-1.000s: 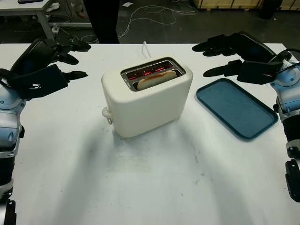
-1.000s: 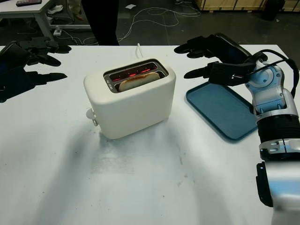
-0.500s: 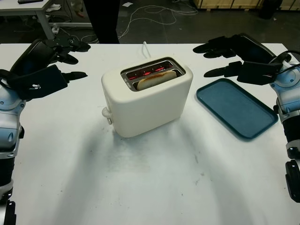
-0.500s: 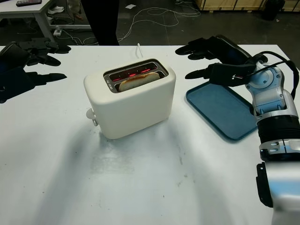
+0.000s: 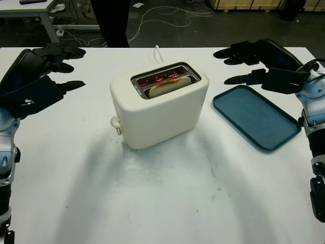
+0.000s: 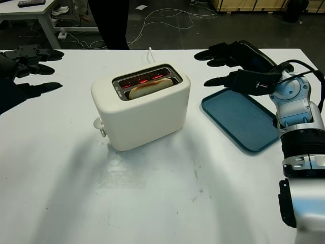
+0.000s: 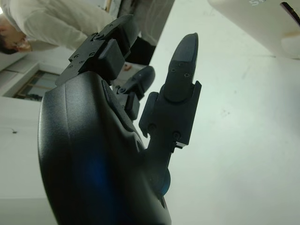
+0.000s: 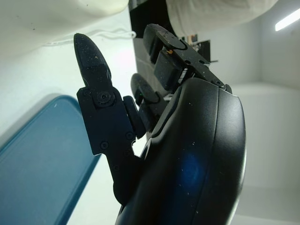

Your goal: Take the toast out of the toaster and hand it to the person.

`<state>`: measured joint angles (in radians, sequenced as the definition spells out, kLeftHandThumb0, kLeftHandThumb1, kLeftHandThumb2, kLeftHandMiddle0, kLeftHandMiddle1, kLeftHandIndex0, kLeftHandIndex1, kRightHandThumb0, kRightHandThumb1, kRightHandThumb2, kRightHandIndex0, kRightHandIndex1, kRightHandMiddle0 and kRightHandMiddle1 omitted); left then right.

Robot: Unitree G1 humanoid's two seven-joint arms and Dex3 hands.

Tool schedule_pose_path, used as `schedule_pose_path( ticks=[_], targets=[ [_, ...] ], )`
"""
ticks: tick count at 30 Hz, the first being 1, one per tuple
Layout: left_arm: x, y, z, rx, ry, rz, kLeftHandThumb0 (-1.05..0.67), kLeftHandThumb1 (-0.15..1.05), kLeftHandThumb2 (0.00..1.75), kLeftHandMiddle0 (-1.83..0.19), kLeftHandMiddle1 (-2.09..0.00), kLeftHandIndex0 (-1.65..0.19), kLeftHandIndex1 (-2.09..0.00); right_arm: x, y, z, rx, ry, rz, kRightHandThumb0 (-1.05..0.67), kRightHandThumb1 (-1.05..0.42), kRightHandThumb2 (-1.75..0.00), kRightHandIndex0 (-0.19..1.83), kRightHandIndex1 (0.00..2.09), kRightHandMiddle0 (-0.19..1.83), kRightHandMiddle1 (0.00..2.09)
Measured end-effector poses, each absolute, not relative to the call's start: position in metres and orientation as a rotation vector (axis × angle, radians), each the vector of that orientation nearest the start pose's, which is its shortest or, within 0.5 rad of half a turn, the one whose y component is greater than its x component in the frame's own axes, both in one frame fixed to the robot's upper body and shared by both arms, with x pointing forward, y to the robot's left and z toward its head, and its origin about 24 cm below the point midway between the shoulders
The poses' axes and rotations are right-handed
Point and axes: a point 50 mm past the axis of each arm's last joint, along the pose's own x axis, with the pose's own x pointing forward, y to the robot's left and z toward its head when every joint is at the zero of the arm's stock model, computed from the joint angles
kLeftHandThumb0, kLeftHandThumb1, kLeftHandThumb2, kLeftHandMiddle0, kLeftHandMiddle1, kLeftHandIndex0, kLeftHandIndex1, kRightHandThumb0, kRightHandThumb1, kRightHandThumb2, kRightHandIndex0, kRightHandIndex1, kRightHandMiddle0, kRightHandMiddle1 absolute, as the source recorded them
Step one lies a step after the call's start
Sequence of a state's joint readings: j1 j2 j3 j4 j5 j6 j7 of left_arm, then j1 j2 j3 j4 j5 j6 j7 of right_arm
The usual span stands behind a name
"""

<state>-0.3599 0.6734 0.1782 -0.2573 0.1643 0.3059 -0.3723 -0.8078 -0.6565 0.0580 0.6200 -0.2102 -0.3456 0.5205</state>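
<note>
Toast (image 5: 169, 87) sat in the near slot of your cream toaster (image 5: 158, 105), its browned top edge just showing above the opening, while the elements in the far slot glowed red. That toaster stood near the middle of the white table (image 5: 162, 203), turned at an angle, with its lever knob (image 5: 115, 122) on the end facing your left side and a white cord (image 5: 158, 53) running off its back toward the far edge.

Your left hand (image 5: 31, 81) hung over the table's left side, well apart from the toaster, open and holding nothing; from the left wrist camera you could see its fingers (image 7: 180, 89) reaching out above the bare tabletop, with a corner of the toaster beyond them. Your right hand (image 6: 244, 66) was likewise open and empty, held over the far right of the table, just past the far end of the teal tray (image 5: 255, 117), which lay flat to the right of the toaster and apart from it.

A person (image 5: 110, 20) in dark trousers stood beyond the far edge of the table, behind the toaster and a little to the left.
</note>
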Motion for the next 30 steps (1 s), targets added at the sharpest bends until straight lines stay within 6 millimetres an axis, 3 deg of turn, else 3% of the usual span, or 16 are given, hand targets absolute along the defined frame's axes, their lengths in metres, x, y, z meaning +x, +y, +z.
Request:
schedule_pose_path(
  ticks=[30],
  targets=[
    [0.2884,0.249,0.2181,0.804,-0.211,-0.072,-0.34,0.92,0.02,-0.43,-0.59,-0.56,-0.17,0.3656,-0.2326,0.2084,-0.946,-0.277,0.406,-0.48,-0.81,0.0,0.7,0.0,0.65,0.0]
  ],
)
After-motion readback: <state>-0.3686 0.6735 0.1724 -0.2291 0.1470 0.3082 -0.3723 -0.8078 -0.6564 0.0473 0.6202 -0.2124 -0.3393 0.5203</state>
